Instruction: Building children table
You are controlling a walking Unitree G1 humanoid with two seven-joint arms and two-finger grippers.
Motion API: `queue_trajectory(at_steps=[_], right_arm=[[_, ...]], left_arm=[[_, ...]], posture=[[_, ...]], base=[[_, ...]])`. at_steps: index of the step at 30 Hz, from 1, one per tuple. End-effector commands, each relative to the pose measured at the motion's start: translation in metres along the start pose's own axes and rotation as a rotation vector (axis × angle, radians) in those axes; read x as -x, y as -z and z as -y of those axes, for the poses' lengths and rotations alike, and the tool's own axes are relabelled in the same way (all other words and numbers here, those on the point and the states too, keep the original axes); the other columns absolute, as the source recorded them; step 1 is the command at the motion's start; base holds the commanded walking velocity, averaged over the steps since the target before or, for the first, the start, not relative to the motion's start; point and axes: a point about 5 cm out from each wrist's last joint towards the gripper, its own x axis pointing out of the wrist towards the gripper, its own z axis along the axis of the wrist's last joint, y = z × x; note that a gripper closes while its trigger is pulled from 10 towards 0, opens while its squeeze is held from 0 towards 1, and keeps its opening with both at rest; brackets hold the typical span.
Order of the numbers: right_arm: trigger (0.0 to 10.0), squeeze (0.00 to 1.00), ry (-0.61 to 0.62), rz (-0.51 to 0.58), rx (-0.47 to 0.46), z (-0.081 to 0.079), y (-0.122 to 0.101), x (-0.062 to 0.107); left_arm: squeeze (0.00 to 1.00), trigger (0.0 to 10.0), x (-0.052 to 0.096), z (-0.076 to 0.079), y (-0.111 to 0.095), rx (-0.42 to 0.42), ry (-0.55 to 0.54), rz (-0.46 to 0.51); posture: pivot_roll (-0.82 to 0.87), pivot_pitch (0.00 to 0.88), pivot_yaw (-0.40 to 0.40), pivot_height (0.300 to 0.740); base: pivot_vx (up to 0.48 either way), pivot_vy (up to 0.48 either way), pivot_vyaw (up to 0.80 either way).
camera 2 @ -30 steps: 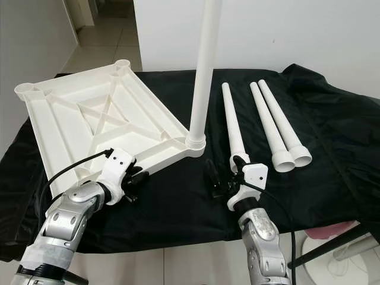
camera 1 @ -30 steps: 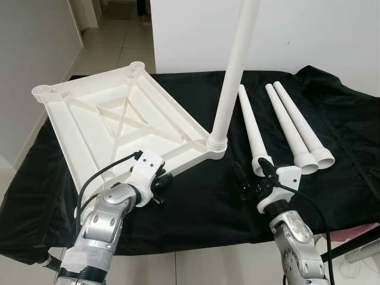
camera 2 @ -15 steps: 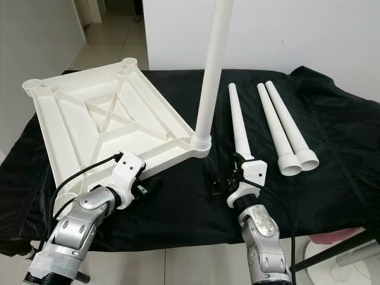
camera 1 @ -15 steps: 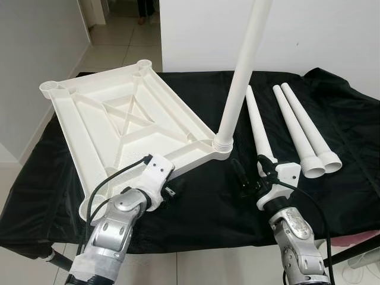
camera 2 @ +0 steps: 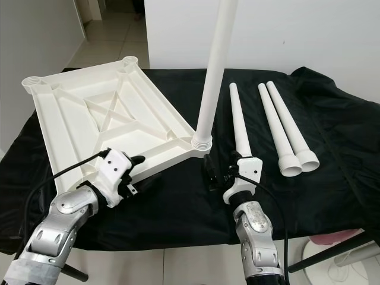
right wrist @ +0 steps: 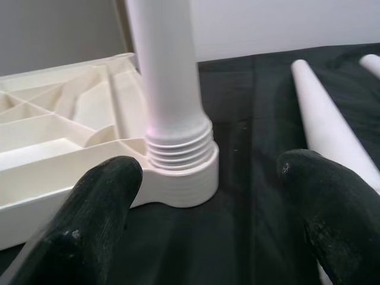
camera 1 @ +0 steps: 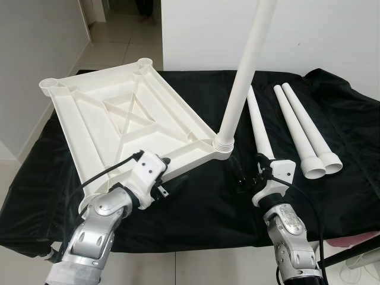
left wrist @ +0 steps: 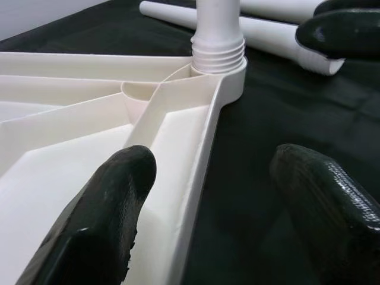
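Left gripper (left wrist: 208,196) with jaws spread wide, straddling the long edge of the upturned white tabletop (camera 1: 113,119), gripping nothing; right gripper (right wrist: 208,208) likewise wide open and empty, aimed at the threaded base of the 1 upright leg (camera 1: 240,89) standing in the tabletop's near corner socket. Beyond, 3 loose legs (camera 1: 297,127) lying side by side on the black cloth (camera 1: 208,202) draped over the table, just right of that corner.
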Motion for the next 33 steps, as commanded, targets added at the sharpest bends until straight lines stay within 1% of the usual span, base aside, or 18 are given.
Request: queue_trajectory(at_steps=[1,3,4,6,8,9,10,11,12,13,14,15,16,18,22,23,31,33], right_arm=[[10.0,0.0,0.031,-0.008,0.021,0.003,0.001,-0.003],[10.0,0.0,0.055,-0.027,0.031,0.004,0.004,-0.005],[10.0,0.0,0.055,-0.027,0.031,0.004,0.004,-0.005],[10.0,0.0,0.073,-0.063,0.046,0.003,0.009,-0.008],[10.0,0.0,0.085,-0.083,0.062,0.002,0.012,-0.01],[10.0,0.0,0.085,-0.083,0.062,0.002,0.012,-0.01],[10.0,0.0,0.096,-0.091,0.07,0.001,0.013,-0.012],[10.0,0.0,0.096,-0.091,0.07,0.001,0.013,-0.012],[10.0,0.0,0.096,-0.094,0.072,-0.002,0.014,-0.014],[10.0,0.0,0.096,-0.094,0.072,-0.002,0.014,-0.014],[10.0,0.0,0.093,-0.097,0.074,-0.004,0.014,-0.015],[10.0,0.0,0.093,-0.097,0.074,-0.004,0.014,-0.015],[10.0,0.0,0.088,-0.1,0.076,-0.006,0.015,-0.016],[10.0,0.0,0.084,-0.106,0.088,-0.007,0.017,-0.017],[10.0,0.0,0.084,-0.11,0.089,-0.007,0.017,-0.018],[10.0,0.0,0.08,-0.118,0.096,-0.008,0.019,-0.02],[10.0,0.0,0.067,-0.138,0.104,-0.012,0.022,-0.025],[10.0,0.0,0.067,-0.138,0.104,-0.012,0.022,-0.025]], left_arm=[[0.0,10.0,0.005,-0.013,0.002,-0.015,-0.031,-0.014],[0.0,10.0,0.009,-0.028,0.005,-0.039,-0.09,-0.039],[0.0,10.0,0.009,-0.028,0.005,-0.039,-0.09,-0.039],[0.0,10.0,0.015,-0.042,0.008,-0.068,-0.15,-0.069],[0.0,10.0,0.019,-0.05,0.01,-0.096,-0.185,-0.095],[0.0,10.0,0.019,-0.05,0.01,-0.096,-0.185,-0.095],[0.0,10.0,0.022,-0.057,0.013,-0.106,-0.221,-0.118],[0.0,10.0,0.022,-0.057,0.013,-0.106,-0.221,-0.118],[0.0,10.0,0.026,-0.066,0.016,-0.103,-0.265,-0.14],[0.0,10.0,0.026,-0.066,0.016,-0.103,-0.265,-0.14],[0.0,10.0,0.031,-0.075,0.019,-0.113,-0.315,-0.169],[0.0,10.0,0.031,-0.075,0.019,-0.113,-0.315,-0.169],[0.0,10.0,0.037,-0.083,0.023,-0.123,-0.357,-0.199],[0.0,10.0,0.046,-0.094,0.026,-0.141,-0.399,-0.23],[0.0,10.0,0.049,-0.098,0.026,-0.145,-0.41,-0.234],[0.0,10.0,0.054,-0.103,0.025,-0.154,-0.422,-0.234],[0.0,10.0,0.066,-0.116,0.025,-0.165,-0.46,-0.25],[0.0,10.0,0.066,-0.116,0.025,-0.165,-0.46,-0.25]], posture=[[0.01,0.0,-0.046,0.74],[0.01,0.0,-0.045,0.74],[0.01,0.0,-0.045,0.74],[0.01,0.0,-0.046,0.74],[0.02,0.0,-0.046,0.74],[0.02,0.0,-0.046,0.74],[0.02,0.0,-0.048,0.74],[0.02,0.0,-0.048,0.74],[0.02,0.0,-0.048,0.74],[0.02,0.0,-0.048,0.74],[0.02,0.0,-0.049,0.74],[0.02,0.0,-0.049,0.74],[0.02,0.0,-0.051,0.74],[0.03,0.0,-0.053,0.74],[0.03,0.0,-0.054,0.74],[0.03,0.0,-0.053,0.74],[0.03,0.0,-0.054,0.74],[0.03,0.0,-0.054,0.74]], base=[[0.0,0.0,0.0],[0.0,0.0,0.0],[0.0,0.0,0.0],[0.0,0.0,0.0],[0.0,0.0,0.0],[0.0,0.0,0.0],[0.0,0.0,0.0],[0.0,0.0,0.0],[0.0,0.0,0.0],[0.0,0.0,0.0],[0.0,0.0,0.0],[0.0,0.0,0.0],[0.0,0.0,0.0],[0.0,0.0,0.0],[0.0,0.0,0.0],[0.0,0.0,0.0],[0.0,0.0,0.0],[0.0,0.0,0.0]])
